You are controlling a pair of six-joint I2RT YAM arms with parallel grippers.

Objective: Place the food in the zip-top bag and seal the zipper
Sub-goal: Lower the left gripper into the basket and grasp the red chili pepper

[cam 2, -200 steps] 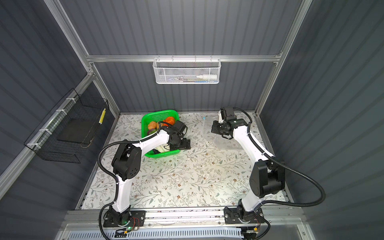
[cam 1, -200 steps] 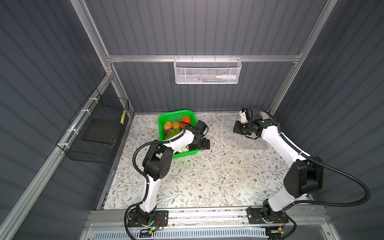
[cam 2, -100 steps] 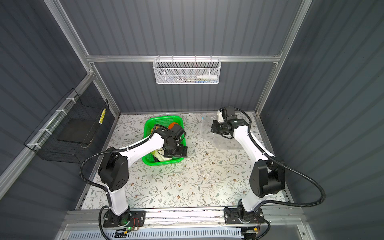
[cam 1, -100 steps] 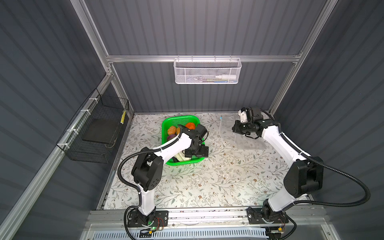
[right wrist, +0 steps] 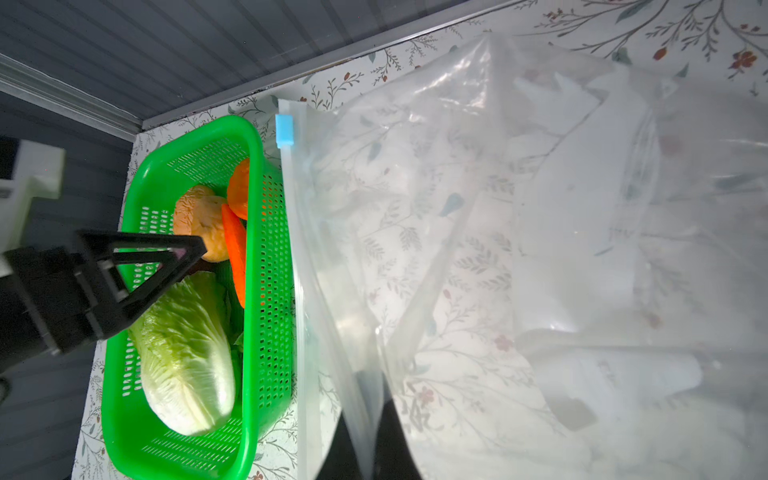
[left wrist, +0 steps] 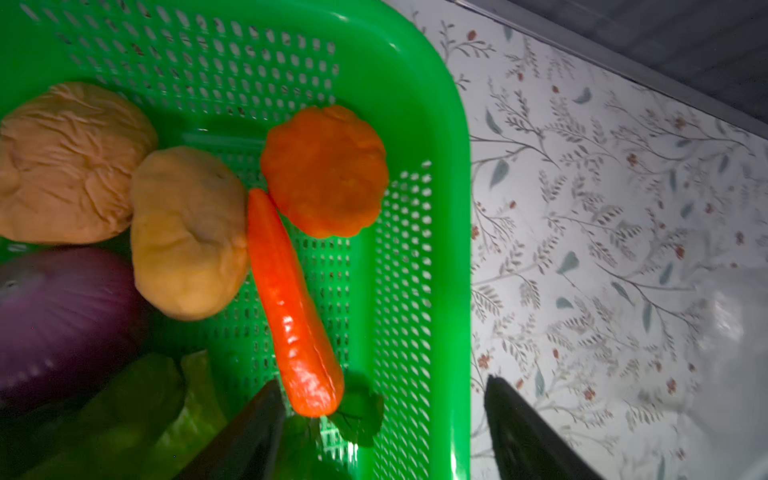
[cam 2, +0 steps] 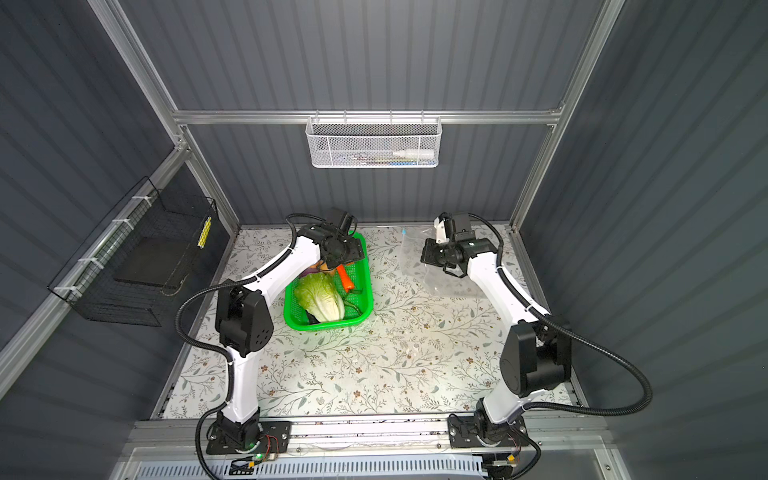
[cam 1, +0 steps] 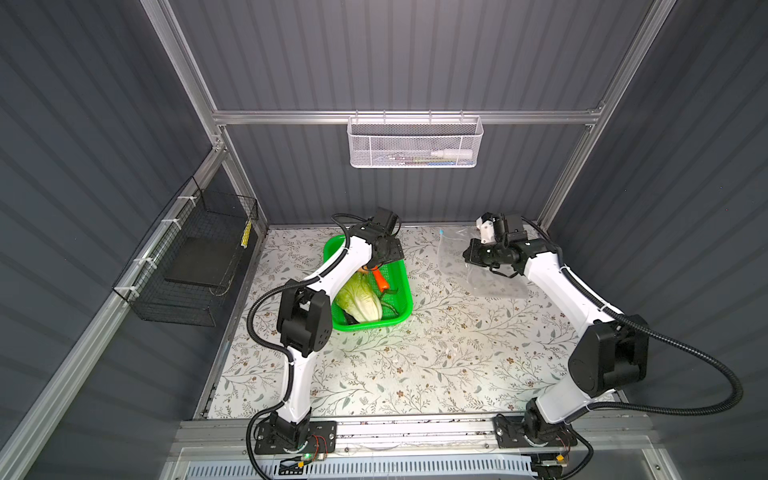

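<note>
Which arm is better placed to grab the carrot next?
Left, likely: the left gripper hangs open over the green basket, one finger beside the carrot. The right gripper is shut on the zip-top bag.

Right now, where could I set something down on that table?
Barest: the table's wide front, from the rail up to basket and bag. A narrower strip runs between those two. Crowded: the basket, full of food, under the left gripper, and the back right corner, where the right gripper pinches the bag.
</note>
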